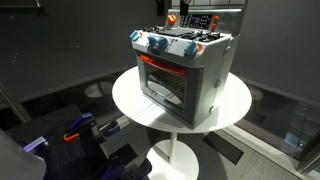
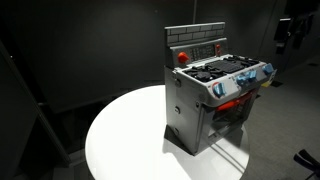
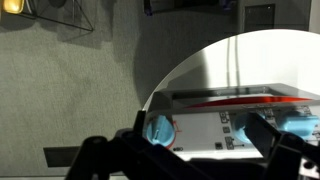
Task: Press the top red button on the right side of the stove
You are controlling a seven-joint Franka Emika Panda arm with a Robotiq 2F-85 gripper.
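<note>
The silver-grey toy stove (image 1: 190, 75) stands on a round white table (image 1: 130, 100) and shows in both exterior views (image 2: 200, 110). It has a red-lit oven window (image 1: 165, 80), blue and red front knobs, and a grey upright back panel (image 2: 195, 45) carrying a red button (image 2: 182, 57). In the wrist view my gripper (image 3: 188, 150) is open and empty. Its dark fingers frame the stove's front strip with a blue knob (image 3: 160, 128) between them. A dark arm shape stands at the upper right of an exterior view (image 2: 290, 30), apart from the stove.
The table edge (image 3: 150, 95) curves over grey carpet (image 3: 70, 90). Blue and orange objects (image 1: 75, 130) sit on a dark plate beside the table. Dark walls surround the scene.
</note>
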